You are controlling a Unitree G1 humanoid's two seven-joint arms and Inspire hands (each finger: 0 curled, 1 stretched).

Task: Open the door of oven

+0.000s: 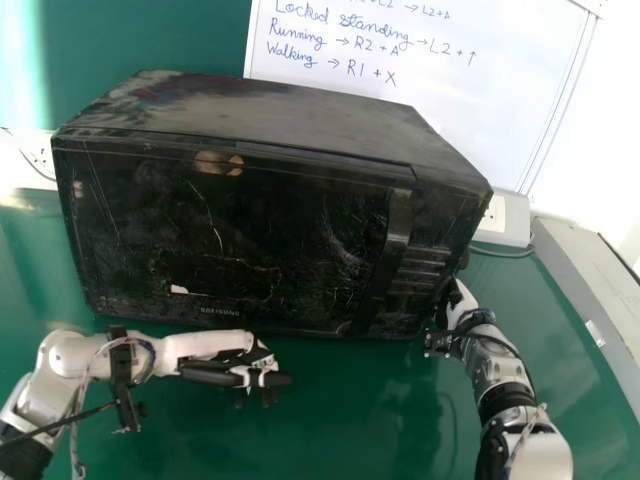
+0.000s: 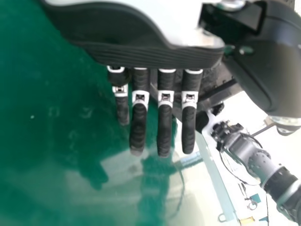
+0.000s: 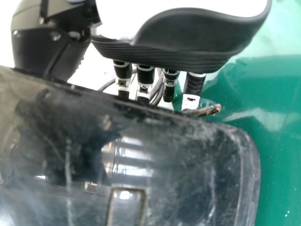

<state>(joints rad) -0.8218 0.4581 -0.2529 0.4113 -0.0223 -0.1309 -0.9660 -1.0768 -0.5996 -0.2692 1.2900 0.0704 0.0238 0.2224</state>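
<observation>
The black oven stands on the green table with its door closed; the door's upright handle is toward the right of its front. My left hand is before the oven's lower front, left of the handle, apart from it. In the left wrist view the left hand has straight fingers. My right hand is at the oven's lower right corner. In the right wrist view the right hand is behind the edge of the oven, which hides its fingertips.
A whiteboard with writing stands behind the oven. A white socket box with a cable lies at the back right, and a long grey trunking runs along the right side of the green table.
</observation>
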